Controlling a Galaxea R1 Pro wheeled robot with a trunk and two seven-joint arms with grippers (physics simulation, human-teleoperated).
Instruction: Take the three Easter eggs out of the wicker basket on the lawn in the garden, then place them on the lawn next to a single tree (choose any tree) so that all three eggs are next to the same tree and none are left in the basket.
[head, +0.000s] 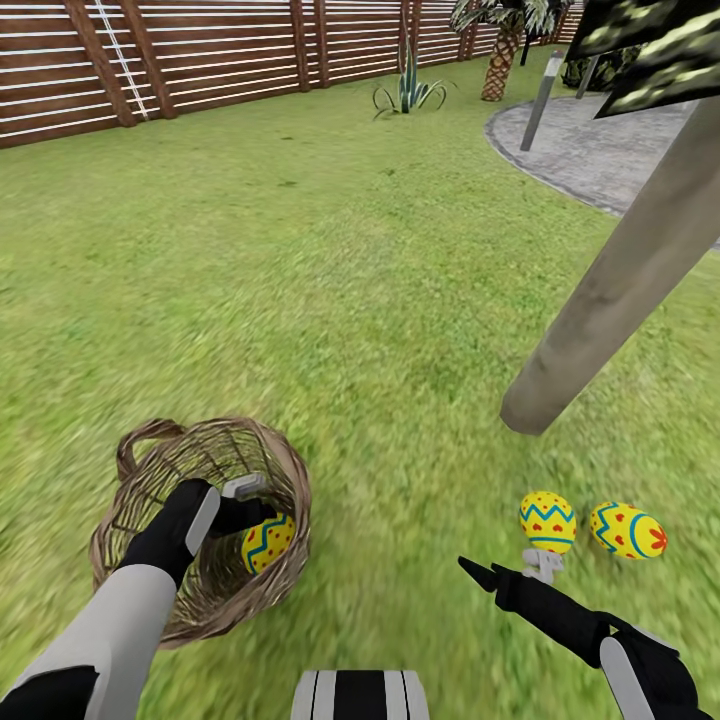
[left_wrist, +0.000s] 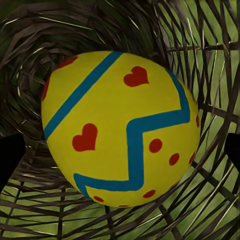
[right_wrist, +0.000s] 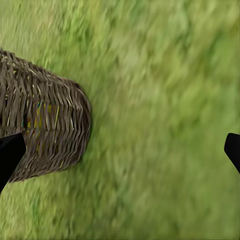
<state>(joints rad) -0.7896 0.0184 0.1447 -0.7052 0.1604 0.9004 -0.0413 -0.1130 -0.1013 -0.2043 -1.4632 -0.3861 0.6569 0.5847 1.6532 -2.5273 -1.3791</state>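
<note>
- While two Easter eggs (head: 547, 521) (head: 627, 530) already lie on the lawn (head: 330, 260) close to the foot of the tree (head: 610, 290), near each other, one egg (head: 267, 541) is left in the wicker basket (head: 140, 520).
- Your left claw (head: 258, 503) reaches inside the basket, its fingers spread on either side of that last egg, not clamped yet.
- Your right claw (head: 500, 574) hangs low just beside the placed eggs, fingers apart and empty.
- You are about two thirds done by my judgement: grip, lift and carry this egg to the same tree.
</note>
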